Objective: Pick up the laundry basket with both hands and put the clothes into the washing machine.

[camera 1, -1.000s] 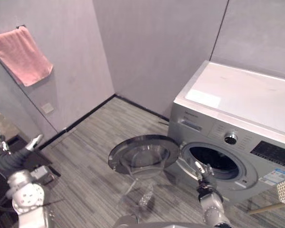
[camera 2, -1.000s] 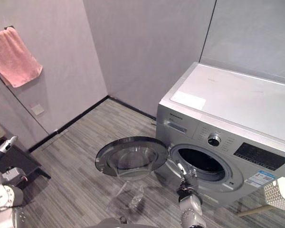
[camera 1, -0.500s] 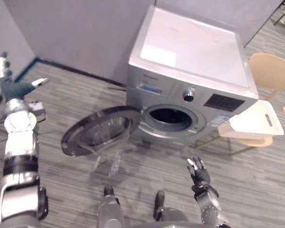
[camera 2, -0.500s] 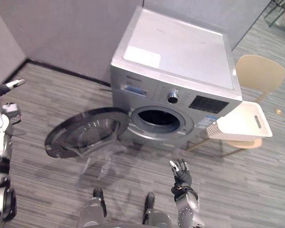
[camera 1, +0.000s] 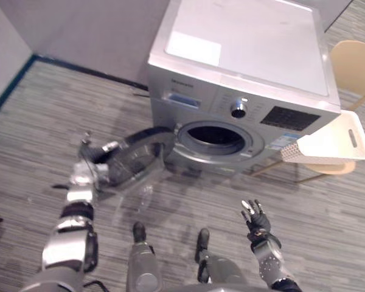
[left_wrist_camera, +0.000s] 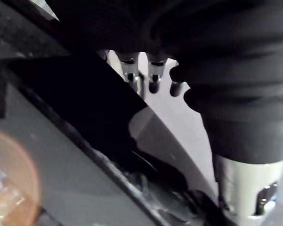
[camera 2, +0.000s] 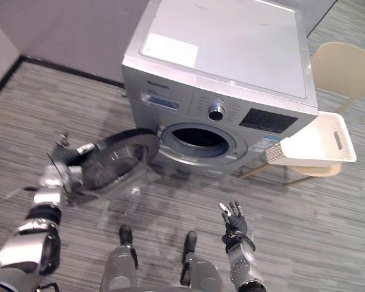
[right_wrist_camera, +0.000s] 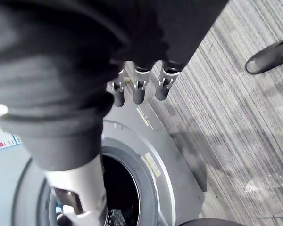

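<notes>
Left eye view: your left hand (camera 1: 94, 154), fingers straight, is at the open door (camera 1: 137, 161) of the washing machine (camera 1: 243, 55), your right hand (camera 1: 254, 218) is spread, and the laundry basket (camera 1: 328, 143) rests on the chair (camera 1: 356, 64) alongside.

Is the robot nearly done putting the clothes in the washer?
Yes, nearly. The washing machine has its door open. Both hands hold nothing: left hand beside the door, right hand raised, open. The laundry basket sits on the chair, already emptied.
</notes>
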### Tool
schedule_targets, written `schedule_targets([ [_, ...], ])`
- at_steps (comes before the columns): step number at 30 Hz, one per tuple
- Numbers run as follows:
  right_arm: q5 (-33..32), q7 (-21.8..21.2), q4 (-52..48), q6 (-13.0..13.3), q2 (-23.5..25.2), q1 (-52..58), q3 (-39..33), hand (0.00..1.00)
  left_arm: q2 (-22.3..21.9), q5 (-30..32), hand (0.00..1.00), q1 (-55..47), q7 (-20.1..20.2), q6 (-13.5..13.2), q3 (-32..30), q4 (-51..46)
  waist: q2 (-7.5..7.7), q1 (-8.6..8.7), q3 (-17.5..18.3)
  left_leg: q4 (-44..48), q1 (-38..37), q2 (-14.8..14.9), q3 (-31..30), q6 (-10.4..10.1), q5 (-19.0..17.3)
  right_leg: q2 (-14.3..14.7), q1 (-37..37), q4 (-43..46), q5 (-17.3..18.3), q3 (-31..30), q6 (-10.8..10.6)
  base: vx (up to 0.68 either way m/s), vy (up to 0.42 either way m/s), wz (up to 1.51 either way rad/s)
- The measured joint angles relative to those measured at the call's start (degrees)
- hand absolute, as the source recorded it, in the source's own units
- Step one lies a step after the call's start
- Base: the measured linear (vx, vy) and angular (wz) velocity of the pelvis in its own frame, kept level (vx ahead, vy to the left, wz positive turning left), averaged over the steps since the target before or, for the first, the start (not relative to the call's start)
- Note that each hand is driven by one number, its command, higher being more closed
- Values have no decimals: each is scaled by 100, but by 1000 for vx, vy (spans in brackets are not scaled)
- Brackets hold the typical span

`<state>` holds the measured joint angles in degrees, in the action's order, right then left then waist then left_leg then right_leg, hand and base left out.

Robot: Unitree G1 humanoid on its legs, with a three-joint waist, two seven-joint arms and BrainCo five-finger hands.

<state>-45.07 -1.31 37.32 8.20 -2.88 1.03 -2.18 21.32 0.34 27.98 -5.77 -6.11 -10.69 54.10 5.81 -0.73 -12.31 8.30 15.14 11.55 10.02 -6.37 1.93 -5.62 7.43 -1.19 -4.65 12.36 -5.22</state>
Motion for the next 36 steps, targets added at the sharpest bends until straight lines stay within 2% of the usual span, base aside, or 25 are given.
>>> schedule_targets([
  [2,14,-1,54,-54,9,70,-3,0,-502,8,0,-570,145,45,323,-88,-133,-9,91,-438,-343,-228,-34,60,122,-158,-146,44,88,21,-103,75,69,22],
  [4,24,-2,176,-119,35,89,28,0,-843,9,0,-973,292,90,738,-111,-188,-5,236,-728,-522,-370,-44,108,226,-271,-178,102,160,40,-166,72,80,16],
  [6,18,-5,370,-210,97,102,87,0,-1239,-254,0,-1399,466,144,1346,-89,-195,-11,425,-1105,-765,-508,-46,155,353,-371,-247,132,229,58,-239,81,66,11],
  [7,18,-6,479,-220,164,100,123,0,-1405,-394,0,-1526,491,276,1852,3,-161,-7,484,-1317,-917,-559,-47,164,436,-407,-298,156,271,72,-262,60,37,6],
  [8,16,-6,512,-220,192,103,151,0,-1463,-457,0,-1576,504,326,2099,13,-146,0,494,-1381,-974,-574,-52,176,457,-418,-331,163,286,80,-273,69,55,6],
  [10,9,-6,683,-244,259,108,300,0,-1558,-685,0,-1564,622,471,3274,58,-46,5,585,-1380,-993,-626,-47,180,458,-469,-331,196,315,69,-289,49,46,1],
  [13,-15,6,704,-260,252,177,329,0,-1645,-867,0,-1443,814,561,4306,65,-38,114,704,-1380,-998,-672,-19,193,467,-507,-321,189,315,31,-289,34,29,-4],
  [15,-59,11,687,-271,245,173,319,0,-1770,-868,0,-1184,870,603,4660,201,-72,215,710,-1378,-1017,-656,61,192,467,-495,-274,188,305,-42,-276,-10,18,-21],
  [16,-80,56,618,-186,257,142,245,0,-1879,-868,0,-923,859,643,4731,349,-106,291,710,-1376,-1021,-630,196,192,466,-468,-162,205,278,-188,-241,-44,15,-48],
  [20,-164,114,110,-236,-124,51,130,0,-2081,-879,0,285,657,696,4645,740,-184,559,683,-1372,-1008,-512,1008,183,460,-319,334,198,12,-1009,-180,-57,2,-111],
  [22,-163,150,-285,-247,-129,264,-23,0,-2094,-1016,0,798,323,824,4342,747,-224,679,665,-1371,-1113,-392,1582,139,428,-184,583,209,-131,-1478,-159,-28,-52,-135],
  [23,-173,156,-802,-229,-176,557,-42,0,-2082,-1179,0,1017,13,891,3839,719,-287,850,643,-1230,-1119,-271,1965,32,269,-56,748,229,-192,-1816,-152,-15,-64,-141],
  [25,-171,139,-1194,-229,-174,822,-163,0,-2022,-1403,0,1265,-104,807,3283,487,-280,912,643,-1018,-1060,-101,2384,-94,71,89,1005,272,-148,-2194,-162,-31,-108,-127],
  [26,-173,130,-1399,-209,-201,975,-322,0,-1894,-1538,0,1701,-163,758,2956,318,-311,1003,646,-990,-972,46,2618,-121,24,188,1199,191,-33,-2211,-291,-60,-188,-118],
  [27,-197,115,-1411,-187,-198,952,-561,0,-1735,-1593,0,2306,-256,607,2565,71,-405,1041,632,-993,-810,306,2830,-175,59,388,1543,457,52,-2186,-195,-45,-193,-99],
  [28,-211,114,-1402,-186,-175,955,-660,0,-1584,-1619,0,2595,-283,482,2372,-82,-384,1135,630,-934,-698,389,2887,-204,80,440,1756,862,57,-2241,8,54,-166,-54],
  [29,-219,114,-1394,-175,-128,1025,-815,0,-1386,-1621,0,2984,-338,295,2147,-320,-250,1294,628,-921,-627,407,2959,-326,161,367,1781,940,271,-2353,-39,85,-185,-39],
  [30,-235,138,-1344,-142,-90,1006,-999,0,-1115,-1713,0,3400,-357,80,1906,-543,-291,1297,605,-947,-573,556,2988,-382,223,534,1872,757,119,-2284,-15,90,-241,-60],
  [31,-290,146,-1342,-80,-114,1013,-1158,0,-942,-1896,0,3700,-281,1,1735,-621,-381,1280,583,-1002,-602,713,3021,-404,259,710,1926,717,-24,-2215,143,39,-220,-65],
  [33,-405,163,-1343,-6,-139,1030,-1269,0,-1006,-2016,0,3872,-317,-88,1711,-747,-512,1273,574,-1039,-634,861,3088,-472,301,854,1933,713,-44,-2135,176,85,-129,-29],
  [36,-445,116,-1447,39,-61,938,-1236,0,-1099,-2178,0,3806,-300,-170,1653,-758,-610,1240,531,-943,-701,937,3099,-573,379,928,1932,833,-40,-2030,198,65,-35,-9],
])
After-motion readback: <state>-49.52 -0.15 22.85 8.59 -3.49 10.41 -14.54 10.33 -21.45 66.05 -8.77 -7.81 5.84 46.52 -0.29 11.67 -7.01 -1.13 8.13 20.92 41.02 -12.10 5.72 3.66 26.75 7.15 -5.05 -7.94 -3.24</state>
